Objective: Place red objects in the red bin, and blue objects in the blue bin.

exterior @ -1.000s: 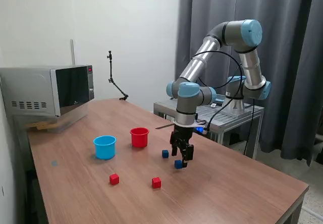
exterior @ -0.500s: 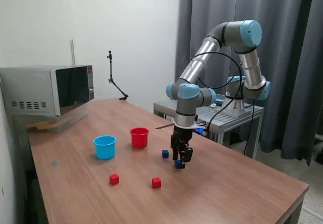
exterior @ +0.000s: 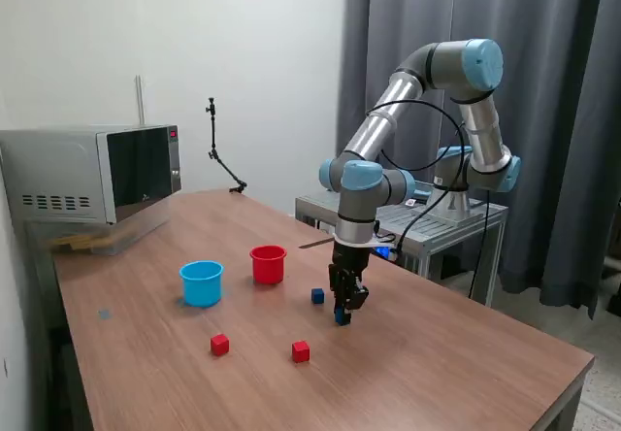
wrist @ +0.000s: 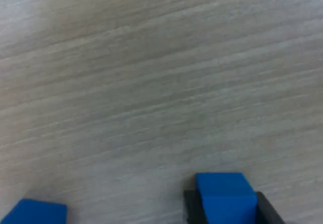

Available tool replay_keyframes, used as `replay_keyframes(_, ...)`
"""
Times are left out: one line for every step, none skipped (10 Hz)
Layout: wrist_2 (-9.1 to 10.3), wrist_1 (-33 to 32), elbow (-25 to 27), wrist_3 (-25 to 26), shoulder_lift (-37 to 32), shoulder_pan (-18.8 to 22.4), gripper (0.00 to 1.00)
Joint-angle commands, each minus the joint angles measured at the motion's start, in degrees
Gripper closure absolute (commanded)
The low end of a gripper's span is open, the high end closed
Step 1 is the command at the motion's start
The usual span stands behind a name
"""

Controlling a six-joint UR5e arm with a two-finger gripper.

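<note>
STEP: grasp of blue cube (exterior: 342,316) | gripper (exterior: 343,314) jaws clamped on it | NEXT: lift, carry twd blue bin (exterior: 202,282), ~9 o'clock, release above rim

My gripper (exterior: 343,313) is clamped on a blue cube (exterior: 342,316). At ten o'clock a second blue cube (exterior: 317,296) sits close; beyond it stand the red cup (exterior: 268,264) and blue cup (exterior: 202,282). Two red cubes (exterior: 301,351) (exterior: 220,345) lie around eight o'clock. From twelve to five o'clock the table (exterior: 466,363) is bare wood.
</note>
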Motion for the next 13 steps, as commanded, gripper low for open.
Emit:
replay_keyframes(0.07, 0.8, -0.3, -0.3, 0.0, -0.1, 1.0)
replay_keyframes(0.16, 1.2, -0.3, -0.3, 0.0, -0.1, 1.0)
replay_keyframes(0.16, 1.2, -0.5, -0.3, -0.1, -0.1, 1.0)
replay_keyframes(0.07, 1.5, -1.3, -0.4, -0.1, -0.1, 1.0)
replay_keyframes(0.07, 3.5, -2.2, -0.4, -0.2, -0.1, 1.0)
replay_keyframes(0.07, 4.7, -3.0, -0.4, -0.6, 0.0, 1.0)
replay_keyframes(0.07, 5.3, -3.8, -0.4, -0.8, -0.1, 1.0)
replay_keyframes(0.07, 5.4, -4.8, -0.3, -1.4, -0.1, 1.0)
replay_keyframes(0.07, 6.4, -5.7, -0.3, -1.6, -0.1, 1.0)
replay_keyframes(0.07, 8.8, -7.1, -0.3, -1.7, -0.1, 1.0)
replay_keyframes(0.07, 9.4, -8.3, -0.2, -1.7, -0.1, 1.0)
replay_keyframes(0.16, 9.6, -9.4, -0.2, -1.7, -0.2, 1.0)
replay_keyframes(0.16, 10.3, -10.4, -0.2, -2.0, -1.0, 1.0)
